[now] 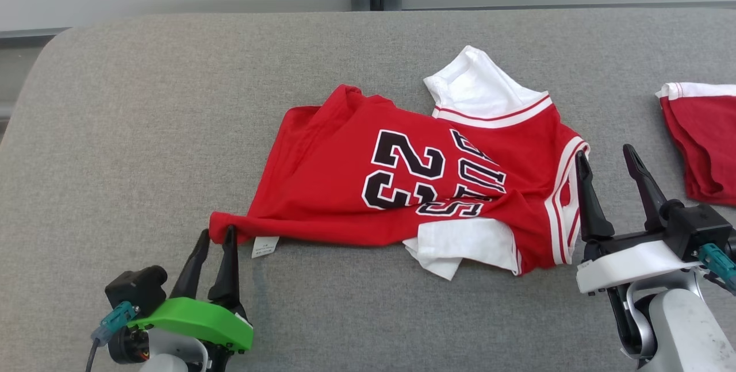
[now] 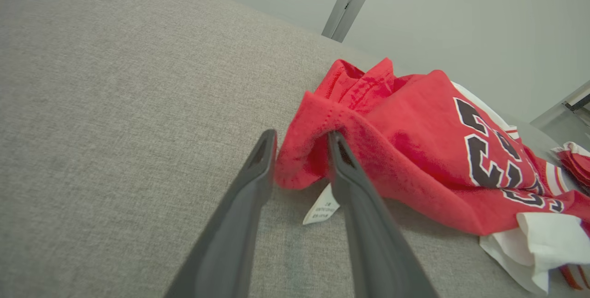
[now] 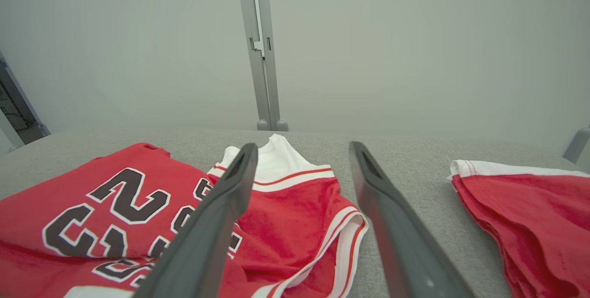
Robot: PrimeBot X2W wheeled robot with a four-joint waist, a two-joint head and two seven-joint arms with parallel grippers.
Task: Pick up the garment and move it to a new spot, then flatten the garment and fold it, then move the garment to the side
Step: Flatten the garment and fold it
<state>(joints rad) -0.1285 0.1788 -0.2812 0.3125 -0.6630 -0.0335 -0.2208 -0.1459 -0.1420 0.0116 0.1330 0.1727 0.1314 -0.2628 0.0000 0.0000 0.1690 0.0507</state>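
The grey worktop (image 1: pixel 144 102) carries everything, and most of it lies bare on the left and near side, which gives room for spreading cloth. The garment (image 1: pixel 345 188), a red jersey numbered 23, lies at the middle, slightly right. It is rumpled rather than flat: one white sleeve pokes out at the far side, another is tucked under at the near edge, and its near-left hem corner is drawn out to a point, probably to stretch the body for flattening. A second red garment (image 1: pixel 701 148) sits at the far right edge, well apart, likely set aside. The right gripper (image 1: pixel 605 153) hovers just beside the jersey's striped right edge with its fingers wide apart and nothing between them, seemingly ready to take that side. The left gripper (image 1: pixel 217 231) is at the drawn-out corner, its fingers a little apart with the hem between them, loose rather than pinched. A small white label (image 1: pixel 265 245) hangs from the hem just right of it
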